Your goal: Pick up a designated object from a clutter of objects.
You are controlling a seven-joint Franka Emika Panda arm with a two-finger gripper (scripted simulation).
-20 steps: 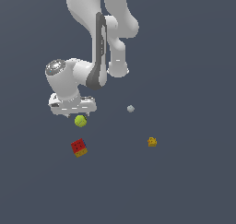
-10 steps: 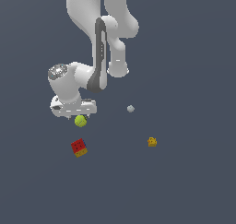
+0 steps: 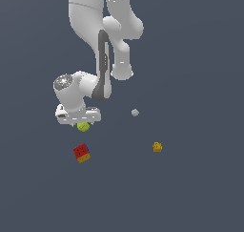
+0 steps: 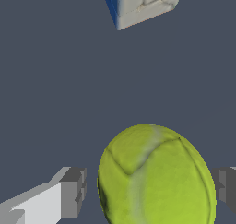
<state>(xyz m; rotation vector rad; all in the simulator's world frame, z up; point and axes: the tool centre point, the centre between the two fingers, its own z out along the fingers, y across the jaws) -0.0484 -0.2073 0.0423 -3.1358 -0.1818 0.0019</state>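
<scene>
Exterior view: gripper point(image 3: 82, 122) sits directly over tennis ball point(image 3: 83, 126), with red cube point(image 3: 82, 152) just below and grey lump point(image 3: 135, 112) and orange piece point(image 3: 157, 147) well apart. Wrist view: ball lies between spread fingers point(image 4: 69, 193), gap visible only on the left; gripper open, not clamping.

The only thing here outside the task is the desk point(image 3: 200, 193), a flat, matte surface of dark slate blue-grey. In the exterior view it fills the whole background, evenly coloured from edge to edge, with no pattern or marking on it. The wrist view shows the same plain dark surface point(image 4: 55, 80) up close, its tone uniform, smooth and without texture.
</scene>
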